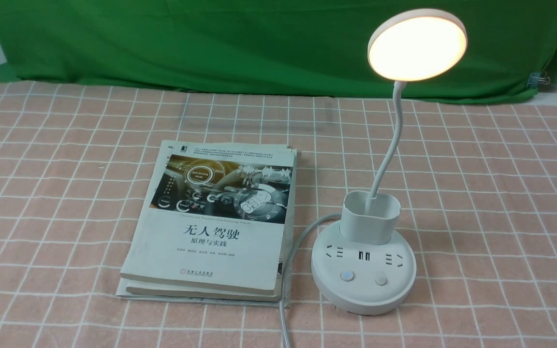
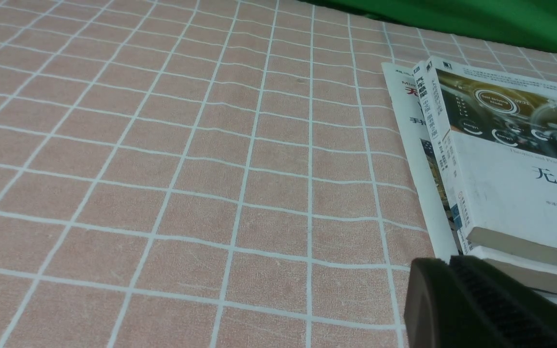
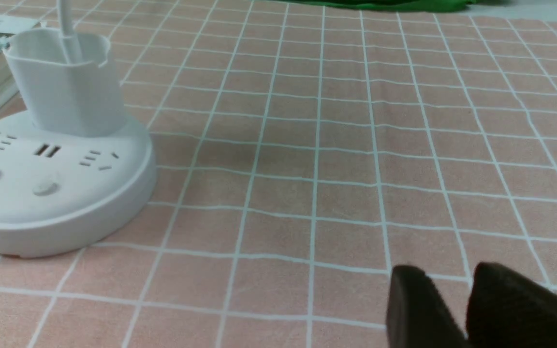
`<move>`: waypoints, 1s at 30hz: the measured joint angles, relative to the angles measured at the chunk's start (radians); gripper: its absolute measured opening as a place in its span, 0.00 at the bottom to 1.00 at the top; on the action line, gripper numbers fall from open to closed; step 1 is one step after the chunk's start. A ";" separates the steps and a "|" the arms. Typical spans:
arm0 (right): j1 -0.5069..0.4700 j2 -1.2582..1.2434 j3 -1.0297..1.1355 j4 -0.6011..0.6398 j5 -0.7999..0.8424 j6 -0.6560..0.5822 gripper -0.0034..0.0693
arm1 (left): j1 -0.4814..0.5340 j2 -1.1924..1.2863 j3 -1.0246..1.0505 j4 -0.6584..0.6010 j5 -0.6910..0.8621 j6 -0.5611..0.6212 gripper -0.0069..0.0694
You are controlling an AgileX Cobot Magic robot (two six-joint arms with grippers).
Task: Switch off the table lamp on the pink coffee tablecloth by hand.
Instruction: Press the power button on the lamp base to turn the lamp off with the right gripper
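While the disc head [image 1: 417,44] of the table lamp [image 1: 370,217] glows warm yellow, the task stands at its start: the light is on and nothing touches the lamp. The lamp stands upright on the pink coffee tablecloth [image 1: 501,193] that covers the surface, on the robot's right side, just beside a stack of books [image 1: 215,222]. Its cord [image 1: 285,309] runs toward the near edge between the two. Two buttons sit on the front of the round base [image 1: 363,297]: a blue-lit button [image 1: 346,276] and a plain button [image 1: 380,280]. Which one governs the light cannot be told.

Right claw [image 3: 452,290]: jaws narrowly apart, empty, low over the cloth, well apart from the base. Left claw [image 2: 448,270]: jaws closed together, empty, near a corner of the books.

Remaining, by judgement: bring one claw to the base, press the proper button, and confirm that the head goes dark. The right claw appears the nearer candidate.
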 joint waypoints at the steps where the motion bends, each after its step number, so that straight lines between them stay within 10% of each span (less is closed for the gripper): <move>1: 0.000 0.000 0.000 0.000 0.000 -0.001 0.38 | 0.000 0.000 0.000 0.000 0.000 0.000 0.10; 21: 0.000 0.000 0.000 0.000 -0.043 -0.020 0.38 | 0.000 0.000 0.000 0.000 0.000 0.000 0.10; 30: 0.000 0.000 0.000 0.046 -0.349 0.400 0.38 | 0.000 0.000 0.000 0.000 0.000 0.000 0.10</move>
